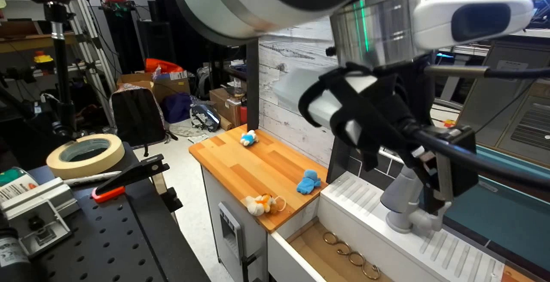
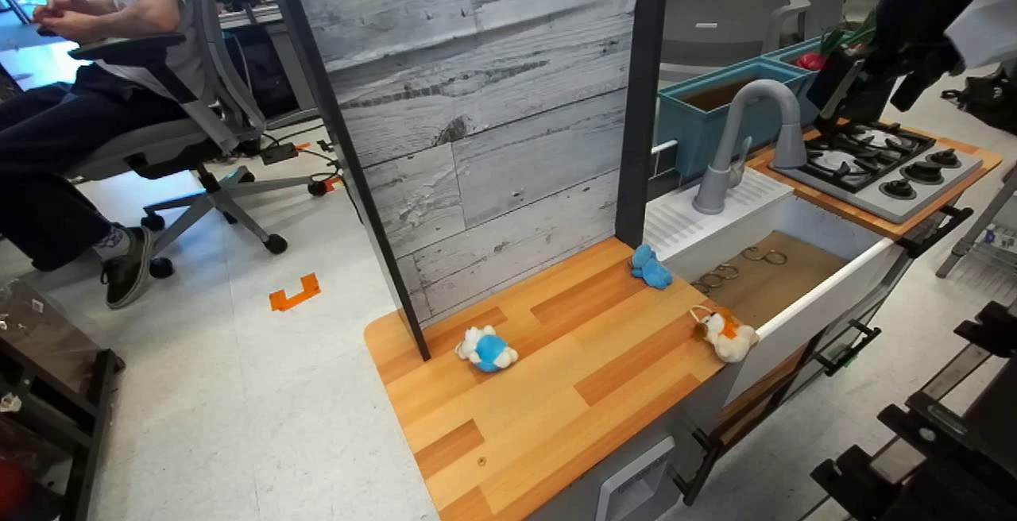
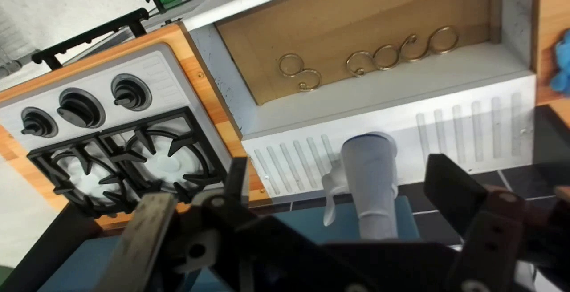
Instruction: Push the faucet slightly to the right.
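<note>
The light grey faucet (image 2: pixel 721 164) stands upright on the white ribbed ledge behind the sink. In an exterior view its gooseneck arches toward the stove side. In the other view from outside, the arm and gripper hide part of the faucet (image 1: pixel 398 191). In the wrist view the faucet (image 3: pixel 372 172) shows from above, with its small lever on the left. My gripper (image 3: pixel 340 172) is open, and the faucet appears between its spread fingers there. In an exterior view the gripper (image 2: pixel 874 92) hangs right of the gooseneck, apart from it, above the stove. Nothing is held.
The sink (image 3: pixel 378 16) holds several brass-coloured curled hooks. A stove (image 2: pixel 894 167) with black grates and knobs lies beside it. A teal planter box (image 2: pixel 707 124) stands behind the faucet. Small plush toys, one blue (image 1: pixel 308 182), lie on the wooden counter (image 1: pixel 258 166) by an upright panel (image 2: pixel 493 108).
</note>
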Motion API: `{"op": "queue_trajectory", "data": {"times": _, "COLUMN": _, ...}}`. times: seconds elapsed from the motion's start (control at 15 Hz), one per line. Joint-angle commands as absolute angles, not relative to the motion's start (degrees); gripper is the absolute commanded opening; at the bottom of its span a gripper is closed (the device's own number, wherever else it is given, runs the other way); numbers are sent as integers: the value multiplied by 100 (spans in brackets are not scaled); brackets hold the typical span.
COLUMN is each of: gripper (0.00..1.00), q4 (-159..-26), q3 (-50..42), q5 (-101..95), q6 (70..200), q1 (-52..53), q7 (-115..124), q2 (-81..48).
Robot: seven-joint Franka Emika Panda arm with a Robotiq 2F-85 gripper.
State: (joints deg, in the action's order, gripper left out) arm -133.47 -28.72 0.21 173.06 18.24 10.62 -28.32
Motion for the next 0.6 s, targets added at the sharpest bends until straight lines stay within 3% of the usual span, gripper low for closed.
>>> {"op": "queue_trajectory", "data": {"times": 0.0, "gripper": 100, "q4": -14081, "q3": -2395, "q5": -39, "q6": 16281, "q1": 1355, "q7": 76, "q2": -1393}}
{"op": "queue_trajectory", "data": {"times": 0.2, "gripper": 100, "q4": -14219, "q3": -1675, "q5": -177, "q6": 15070, "q1": 565, "q7": -433, "q2": -601}}
{"op": "queue_trajectory", "data": {"times": 0.27, "gripper": 100, "q4": -13966, "q3": -1683, "q5": -391, "q6": 15683, "q1": 604, "q7": 170, "q2": -1244}}
{"op": "queue_trajectory", "data": {"times": 0.53, "gripper": 100, "q4": -14013, "q3": -1427, "q5": -489, "q6": 15554, "q1": 295, "q7": 167, "q2": -1090}}
